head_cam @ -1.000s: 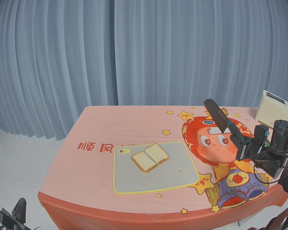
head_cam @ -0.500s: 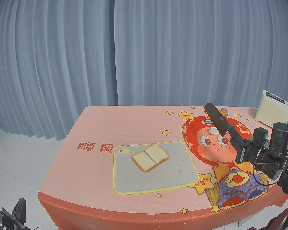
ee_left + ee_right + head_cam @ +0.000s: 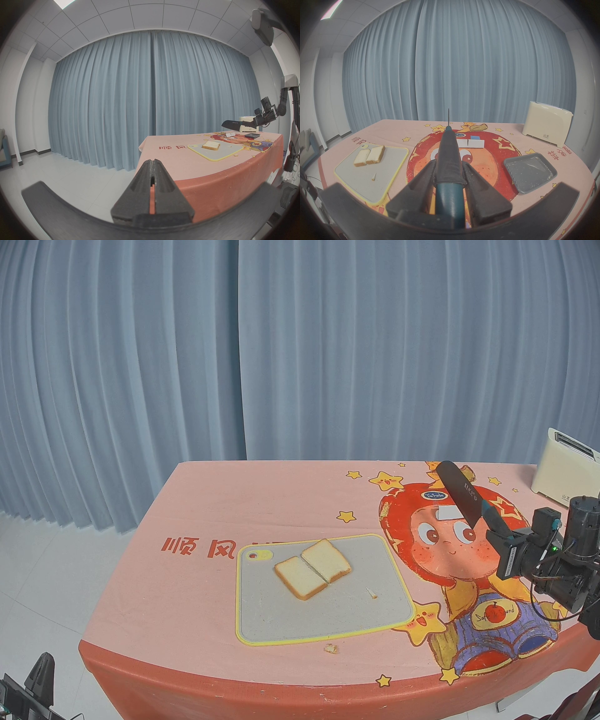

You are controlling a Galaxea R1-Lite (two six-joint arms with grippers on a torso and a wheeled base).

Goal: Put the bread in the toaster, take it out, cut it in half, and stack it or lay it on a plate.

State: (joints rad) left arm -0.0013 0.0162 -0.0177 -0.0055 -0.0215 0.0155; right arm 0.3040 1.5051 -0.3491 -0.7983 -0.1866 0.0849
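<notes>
The bread [image 3: 312, 568] lies on the grey cutting board [image 3: 350, 609] with the yellow edge, near the middle of the pink table [image 3: 219, 502]. It is cut in two halves, which lie flat side by side and touch each other along the cut. A small crumb [image 3: 372, 594] lies on the board just beside them, and another crumb [image 3: 330, 649] lies on the cloth close to the front edge of the board. The right gripper [image 3: 505, 545] is above the right part of the table, well apart from the board. Its fingers pinch the handle of a knife [image 3: 459, 490], and the dark blade points up and away from the robot, in the air. The cream toaster [image 3: 547, 123] stands at the far right corner of the table. A dark grey square plate [image 3: 531, 170] lies between the toaster and the robot. The left gripper [image 3: 152, 165] is low beside the left end of the table, with its fingers pressed together and nothing between them.
</notes>
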